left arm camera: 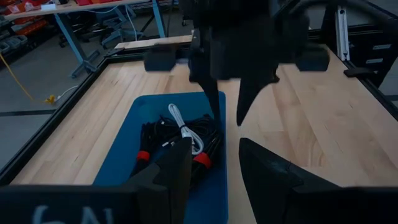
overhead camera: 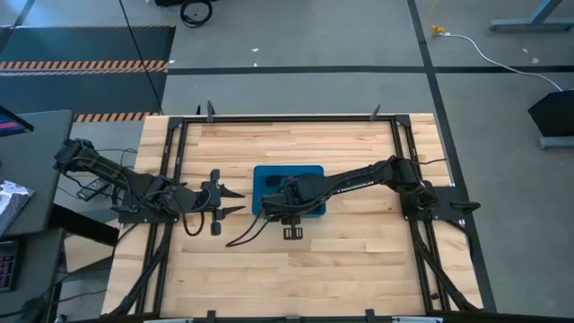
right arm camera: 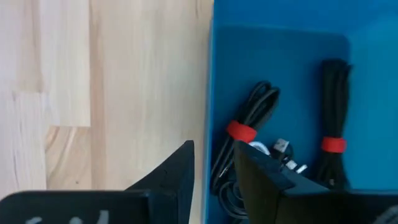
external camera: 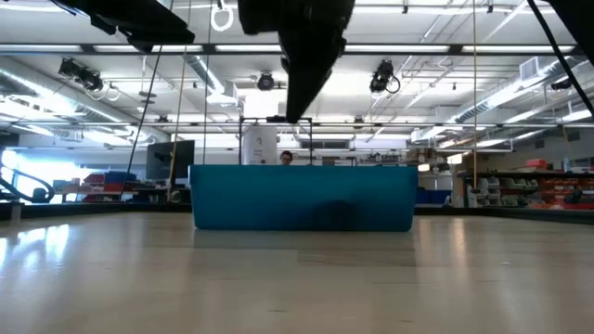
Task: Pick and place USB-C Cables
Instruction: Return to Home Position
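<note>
Cables point(left arm camera: 180, 134) lie bundled inside the bin point(overhead camera: 269, 175), lengthwise along it and directly beneath the right gripper point(left arm camera: 227, 115), which hangs spread and empty over the bin's edge. It looks free to lift straight up. Beyond the bin's far side, the left gripper point(overhead camera: 229, 202) sits just beside it, also spread.

Bin point(overhead camera: 309, 175): sitting central on the desk point(overhead camera: 359, 260), cables point(left arm camera: 180, 134) lying inside.
Left end effector point(overhead camera: 240, 201): hovering left of bin.
Right end effector point(left arm camera: 227, 109): hovering over it.
</note>
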Tool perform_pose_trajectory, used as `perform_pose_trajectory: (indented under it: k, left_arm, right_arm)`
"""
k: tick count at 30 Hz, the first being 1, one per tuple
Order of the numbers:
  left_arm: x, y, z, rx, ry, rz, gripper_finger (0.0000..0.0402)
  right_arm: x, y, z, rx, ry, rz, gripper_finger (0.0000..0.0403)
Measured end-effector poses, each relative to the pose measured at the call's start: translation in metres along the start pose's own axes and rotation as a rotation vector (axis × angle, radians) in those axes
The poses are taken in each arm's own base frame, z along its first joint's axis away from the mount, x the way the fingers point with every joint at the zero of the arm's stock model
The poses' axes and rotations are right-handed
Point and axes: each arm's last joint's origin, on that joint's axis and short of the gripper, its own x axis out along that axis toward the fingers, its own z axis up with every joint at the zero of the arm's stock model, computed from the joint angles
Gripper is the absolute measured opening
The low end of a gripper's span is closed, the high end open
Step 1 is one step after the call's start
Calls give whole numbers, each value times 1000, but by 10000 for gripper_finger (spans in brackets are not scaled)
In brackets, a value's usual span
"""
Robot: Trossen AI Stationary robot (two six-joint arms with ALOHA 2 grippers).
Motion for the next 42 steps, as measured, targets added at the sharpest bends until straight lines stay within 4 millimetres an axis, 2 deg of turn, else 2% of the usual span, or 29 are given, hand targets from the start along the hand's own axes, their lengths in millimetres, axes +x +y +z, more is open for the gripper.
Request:
perform_pose_trajectory:
  k: [6, 13, 17, 20, 25, 31, 37, 42]
  left_arm:
    - [0, 0, 0, -7, 4, 0, 142]
    - [0, 0, -2, -18, 21, 1, 142]
    - [0, 0, -2, -22, 22, 1, 137]
    - [0, 0, -3, -20, 25, 2, 112]
    - [0, -1, -3, -21, 26, -31, 15]
    - [-4, 1, 2, -16, -13, -38, 5]
    - [-20, 4, 8, -23, -100, -83, 3]
    - [-35, 7, -8, -36, -228, -125, 2]
  right_arm:
    - [-21, -4, 4, 7, -14, -58, 115]
    - [-42, -15, -5, 55, 2, -160, 101]
    - [-58, -23, -10, 85, -27, -168, 59]
    - [-72, -28, -13, 105, -57, -171, 11]
    - [-94, -32, -19, 125, -106, -170, 5]
    - [-121, -37, -28, 140, -170, -170, 3]
    - [-150, -42, -43, 162, -246, -156, 2]
    - [-155, -44, -68, 208, -322, -119, 2]
